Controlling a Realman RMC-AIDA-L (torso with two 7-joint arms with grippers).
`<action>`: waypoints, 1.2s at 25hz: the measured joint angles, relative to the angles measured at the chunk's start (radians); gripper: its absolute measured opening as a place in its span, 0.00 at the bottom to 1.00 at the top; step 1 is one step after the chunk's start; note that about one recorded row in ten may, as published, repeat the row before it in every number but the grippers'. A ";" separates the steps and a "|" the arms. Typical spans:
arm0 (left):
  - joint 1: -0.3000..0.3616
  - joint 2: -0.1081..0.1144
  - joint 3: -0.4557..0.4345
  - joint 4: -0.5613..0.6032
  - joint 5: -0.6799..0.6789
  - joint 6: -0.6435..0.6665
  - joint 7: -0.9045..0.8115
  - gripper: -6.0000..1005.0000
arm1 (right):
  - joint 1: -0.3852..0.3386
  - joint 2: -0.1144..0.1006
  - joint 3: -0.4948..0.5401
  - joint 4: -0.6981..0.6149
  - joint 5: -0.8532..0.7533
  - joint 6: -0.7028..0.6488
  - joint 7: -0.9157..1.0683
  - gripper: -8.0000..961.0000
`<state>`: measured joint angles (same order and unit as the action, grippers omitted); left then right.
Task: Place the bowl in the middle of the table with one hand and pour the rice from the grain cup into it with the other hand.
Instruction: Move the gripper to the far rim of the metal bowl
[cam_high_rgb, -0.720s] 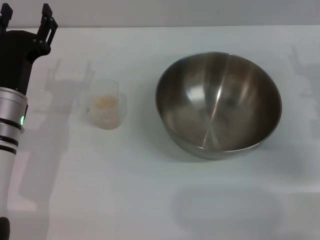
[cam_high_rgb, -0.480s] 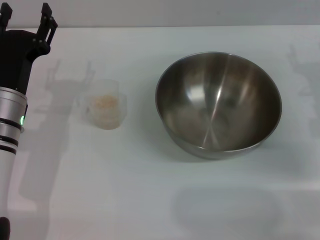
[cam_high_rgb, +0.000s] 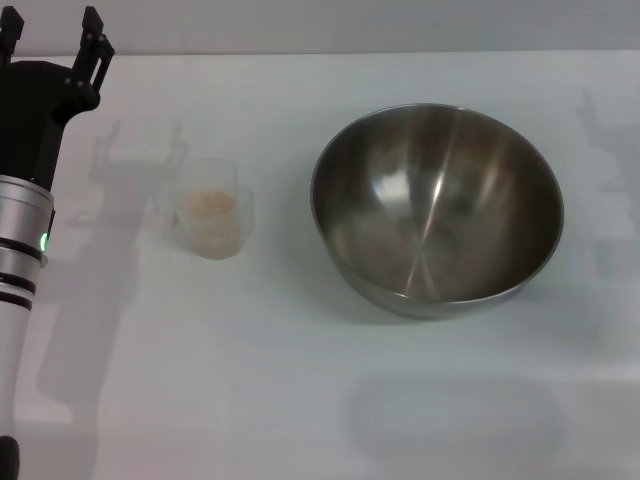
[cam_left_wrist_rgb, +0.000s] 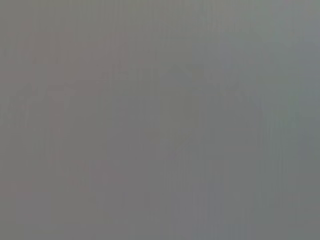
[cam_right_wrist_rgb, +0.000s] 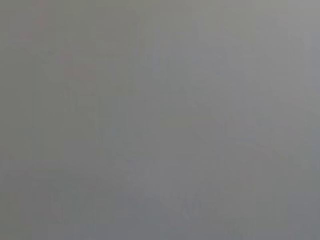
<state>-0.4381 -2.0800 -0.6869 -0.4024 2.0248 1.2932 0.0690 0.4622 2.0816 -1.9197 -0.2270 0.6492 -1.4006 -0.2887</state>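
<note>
The steel bowl (cam_high_rgb: 436, 208) stands empty on the white table (cam_high_rgb: 300, 380), right of centre in the head view. The clear grain cup (cam_high_rgb: 210, 210) stands upright to its left, with rice (cam_high_rgb: 212, 204) inside. My left gripper (cam_high_rgb: 52, 35) is at the far left, raised near the table's back edge, its fingers spread apart and empty, well left of the cup. My right gripper is out of view. Both wrist views show only plain grey.
The table's far edge (cam_high_rgb: 350, 52) meets a pale wall. Faint shadows of the arms lie on the table at the left and far right.
</note>
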 joint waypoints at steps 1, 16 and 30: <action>0.001 0.000 0.001 0.000 0.000 0.000 0.000 0.82 | 0.000 0.000 -0.001 -0.002 0.000 0.002 -0.026 0.76; 0.012 0.001 0.004 0.001 0.002 0.006 0.000 0.82 | -0.142 0.000 0.013 -0.680 -0.017 0.723 -0.049 0.74; 0.031 0.002 0.004 0.000 0.002 0.007 -0.009 0.82 | -0.161 -0.002 0.399 -1.414 -0.019 2.190 -0.015 0.71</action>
<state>-0.4076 -2.0785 -0.6825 -0.4019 2.0264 1.3004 0.0603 0.3011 2.0793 -1.5203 -1.6408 0.6298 0.7898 -0.3034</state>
